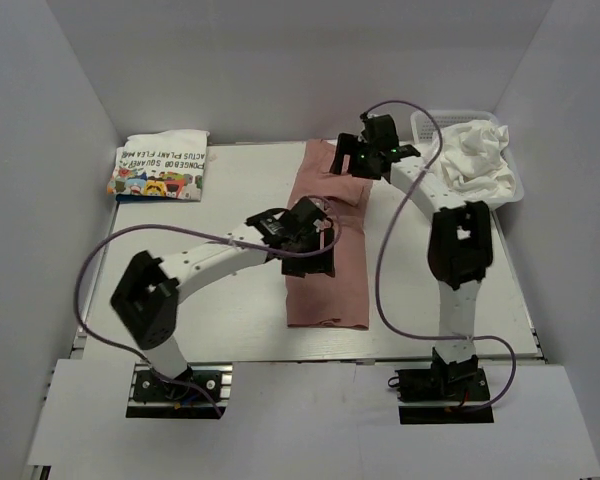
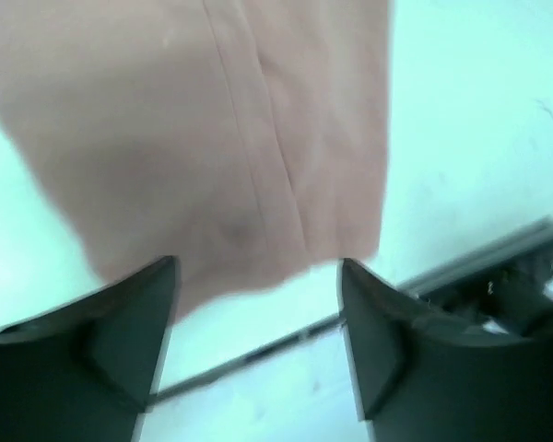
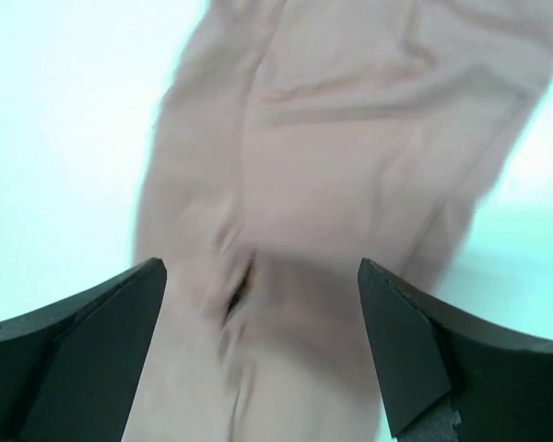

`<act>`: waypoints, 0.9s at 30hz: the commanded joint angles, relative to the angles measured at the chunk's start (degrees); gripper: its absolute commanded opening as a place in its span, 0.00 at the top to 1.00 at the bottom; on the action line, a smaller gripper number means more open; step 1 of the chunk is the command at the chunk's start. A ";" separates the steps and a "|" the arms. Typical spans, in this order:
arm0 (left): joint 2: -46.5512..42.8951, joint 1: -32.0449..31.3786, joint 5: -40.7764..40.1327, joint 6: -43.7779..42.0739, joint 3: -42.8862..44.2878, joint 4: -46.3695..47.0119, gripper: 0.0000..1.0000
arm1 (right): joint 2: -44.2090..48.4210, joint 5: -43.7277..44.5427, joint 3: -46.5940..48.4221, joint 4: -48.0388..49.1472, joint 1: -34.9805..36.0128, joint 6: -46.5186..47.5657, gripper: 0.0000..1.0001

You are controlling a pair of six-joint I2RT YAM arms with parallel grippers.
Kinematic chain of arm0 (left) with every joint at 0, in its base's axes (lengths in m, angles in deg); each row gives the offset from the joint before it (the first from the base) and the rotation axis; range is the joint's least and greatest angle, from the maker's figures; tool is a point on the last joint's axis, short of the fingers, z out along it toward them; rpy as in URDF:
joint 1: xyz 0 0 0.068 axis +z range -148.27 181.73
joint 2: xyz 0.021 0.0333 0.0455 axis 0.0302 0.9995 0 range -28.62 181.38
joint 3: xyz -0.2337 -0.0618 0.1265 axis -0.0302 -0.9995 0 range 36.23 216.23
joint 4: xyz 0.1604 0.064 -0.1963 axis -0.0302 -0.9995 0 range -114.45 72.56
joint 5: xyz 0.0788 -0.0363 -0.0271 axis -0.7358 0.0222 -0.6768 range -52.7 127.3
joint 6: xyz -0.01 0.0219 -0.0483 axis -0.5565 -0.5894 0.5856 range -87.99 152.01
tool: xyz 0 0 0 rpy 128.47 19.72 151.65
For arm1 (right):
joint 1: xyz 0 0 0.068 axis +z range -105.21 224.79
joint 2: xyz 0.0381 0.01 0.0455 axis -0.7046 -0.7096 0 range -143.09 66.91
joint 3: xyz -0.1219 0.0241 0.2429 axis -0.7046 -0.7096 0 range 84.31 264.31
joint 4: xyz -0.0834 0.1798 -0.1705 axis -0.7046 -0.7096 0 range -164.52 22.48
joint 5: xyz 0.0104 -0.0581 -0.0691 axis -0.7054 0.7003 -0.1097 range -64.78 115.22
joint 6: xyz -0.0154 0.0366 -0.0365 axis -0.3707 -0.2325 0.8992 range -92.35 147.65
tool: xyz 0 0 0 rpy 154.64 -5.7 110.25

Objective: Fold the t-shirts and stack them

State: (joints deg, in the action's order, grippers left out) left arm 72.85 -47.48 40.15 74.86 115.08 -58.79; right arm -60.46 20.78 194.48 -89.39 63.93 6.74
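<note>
A dusty pink t-shirt [image 1: 330,275] lies folded into a long strip down the middle of the table; it also shows in the left wrist view [image 2: 212,138] and in the right wrist view [image 3: 350,166]. My left gripper [image 1: 315,262] is open and empty above the strip's middle, its jaws wide apart. My right gripper [image 1: 352,165] is open and empty above the strip's far end. A folded white t-shirt with colourful cartoons and black lettering [image 1: 162,167] lies at the far left. Crumpled plain white t-shirts [image 1: 475,155] fill the basket.
A white plastic mesh basket [image 1: 510,195] stands at the far right corner. White walls enclose the table on the left, back and right. The table's near edge [image 1: 310,345] runs just below the pink strip's near end.
</note>
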 commanded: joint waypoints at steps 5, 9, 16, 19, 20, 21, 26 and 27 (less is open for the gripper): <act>-18.65 -0.71 -3.56 -0.58 -16.32 -1.38 0.00 | 33.74 9.98 -36.01 4.64 2.40 -2.55 0.10; -22.45 -0.71 -0.92 0.65 -25.04 0.91 0.00 | 49.90 6.83 -54.86 5.09 4.32 -7.65 0.10; -18.26 -0.71 2.86 -1.45 -31.65 7.06 0.00 | 70.22 -6.69 -76.57 2.10 8.19 -15.56 0.10; -15.96 -0.71 3.39 -1.45 -32.27 9.43 0.00 | 71.29 -8.12 -80.19 -1.77 10.48 -17.15 0.10; -15.34 -0.71 3.39 -1.45 -32.27 9.96 0.00 | 71.91 -8.38 -81.68 -2.04 11.18 -17.50 0.10; -14.55 -0.71 3.39 -1.45 -32.79 11.18 0.00 | 72.09 -9.43 -82.48 -2.13 11.88 -18.20 0.10; -13.23 -0.71 4.53 -1.45 -33.32 12.95 0.16 | 69.81 -9.97 -85.03 -2.13 14.08 -19.26 0.10; -12.53 -0.71 4.53 -1.45 -33.32 13.56 0.22 | 68.93 -9.79 -85.38 -0.73 14.26 -19.78 0.10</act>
State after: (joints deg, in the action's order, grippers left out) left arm 58.64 -48.16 43.76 74.06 83.04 -48.51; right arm 9.66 12.82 109.59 -91.34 77.20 -10.94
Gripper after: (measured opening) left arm 0.816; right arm 0.902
